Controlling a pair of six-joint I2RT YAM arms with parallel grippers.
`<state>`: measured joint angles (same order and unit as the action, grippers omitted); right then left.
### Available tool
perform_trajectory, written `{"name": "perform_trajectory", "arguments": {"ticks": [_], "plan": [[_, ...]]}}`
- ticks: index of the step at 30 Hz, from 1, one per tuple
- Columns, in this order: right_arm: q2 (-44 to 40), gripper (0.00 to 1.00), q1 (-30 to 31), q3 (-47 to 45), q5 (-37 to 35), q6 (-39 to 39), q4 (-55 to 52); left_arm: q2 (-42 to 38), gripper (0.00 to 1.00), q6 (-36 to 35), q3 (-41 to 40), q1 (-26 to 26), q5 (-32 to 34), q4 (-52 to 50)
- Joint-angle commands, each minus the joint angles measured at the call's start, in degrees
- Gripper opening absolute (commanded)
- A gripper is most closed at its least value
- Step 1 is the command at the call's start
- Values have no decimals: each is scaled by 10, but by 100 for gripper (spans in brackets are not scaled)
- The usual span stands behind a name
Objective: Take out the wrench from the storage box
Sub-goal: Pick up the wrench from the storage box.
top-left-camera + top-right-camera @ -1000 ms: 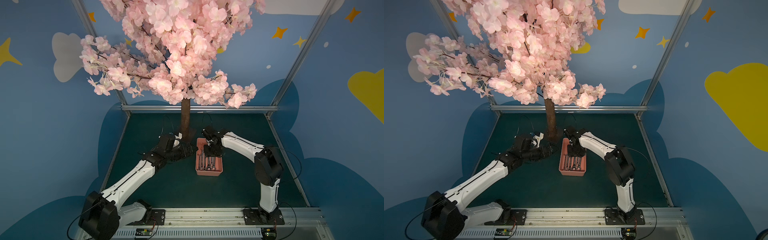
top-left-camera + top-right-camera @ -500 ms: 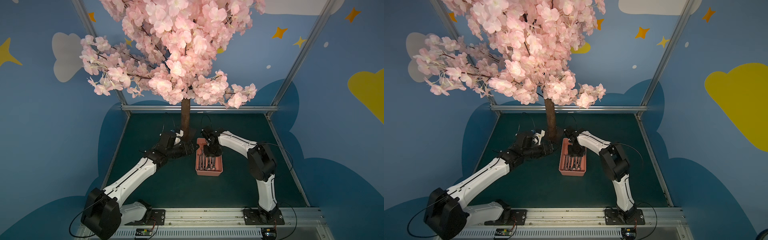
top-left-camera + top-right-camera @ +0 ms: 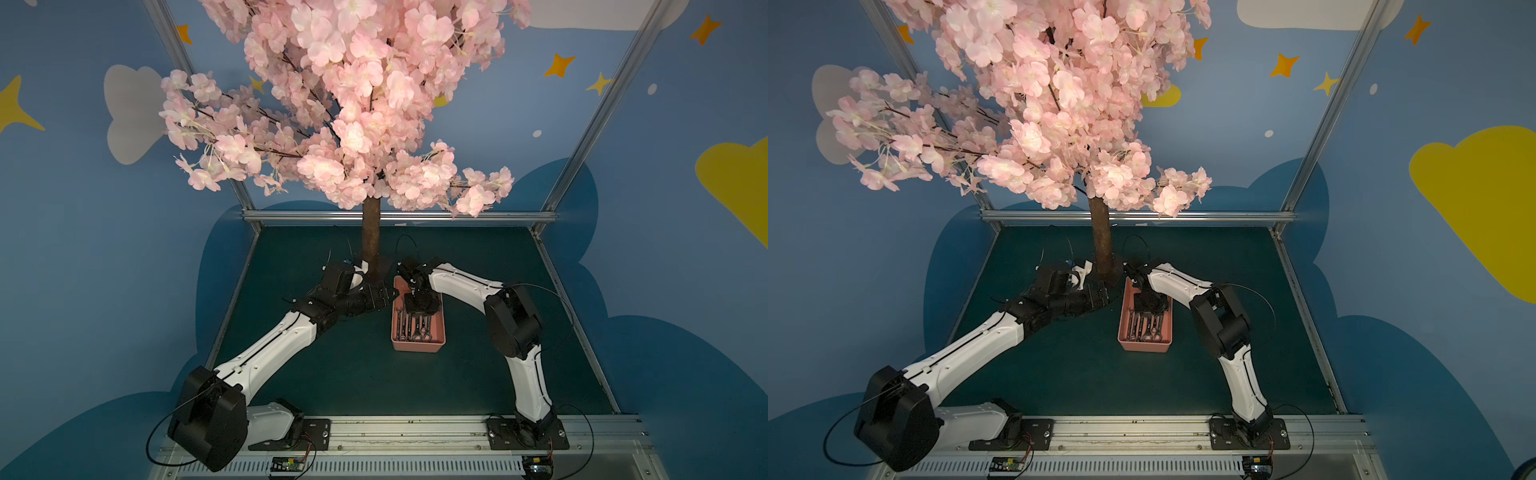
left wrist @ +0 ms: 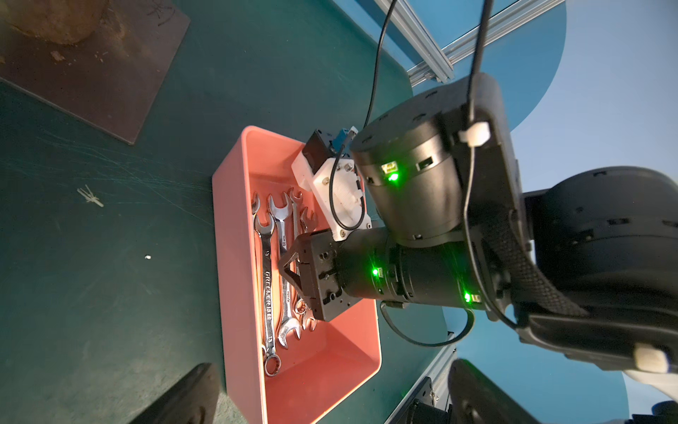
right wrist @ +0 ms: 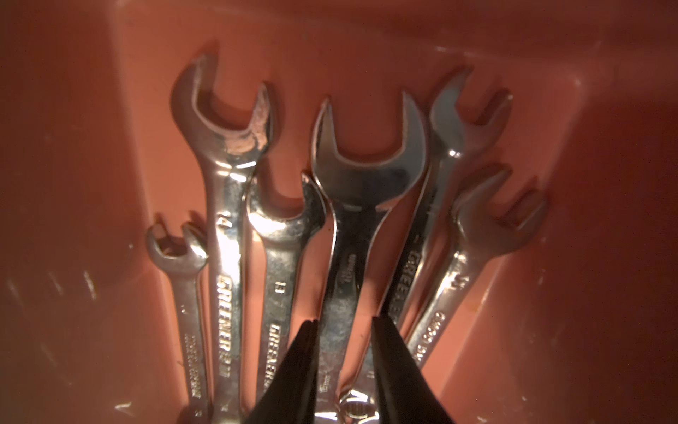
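right pincer [image 5: 345, 322] straddles one wrench [image 5: 367, 176] (inside the storage box [image 5: 605, 183]).

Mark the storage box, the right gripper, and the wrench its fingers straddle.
storage box [image 3: 417, 347]: in a top view, near end wall.
right gripper [image 5: 345, 321]: right wrist view, midway between fingertips.
wrench [image 5: 348, 264]: right wrist view, mid-shaft.

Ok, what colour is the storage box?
Salmon pink, plain; the left wrist view shows the storage box best.

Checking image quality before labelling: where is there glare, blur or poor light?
Right wrist view: glare on the wrenches, dim red cast, right fingertips blurred black. Left wrist view: storage box well lit, green LEDs glow on right arm. Both top views: dim, wrenches tiny.
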<state>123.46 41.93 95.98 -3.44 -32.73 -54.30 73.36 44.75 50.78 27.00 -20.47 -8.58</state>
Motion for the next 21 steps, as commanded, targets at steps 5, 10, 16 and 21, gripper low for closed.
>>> {"name": "perform_trajectory", "arguments": {"ticks": [5, 10, 16, 21], "plan": [[50, 28, 2, -4, 6, -21, -2, 0, 100, -14, 4, -12, -15, 14], [50, 22, 7, -12, 14, -28, 8, 2, 100, -13, -1, -19, -23, 18], [47, 10, 4, -11, 3, -26, 8, 4, 100, -13, -1, -22, -26, 18], [21, 8, 1, -8, -16, -20, 1, 2, 100, -13, -1, -24, -24, 18]]}}
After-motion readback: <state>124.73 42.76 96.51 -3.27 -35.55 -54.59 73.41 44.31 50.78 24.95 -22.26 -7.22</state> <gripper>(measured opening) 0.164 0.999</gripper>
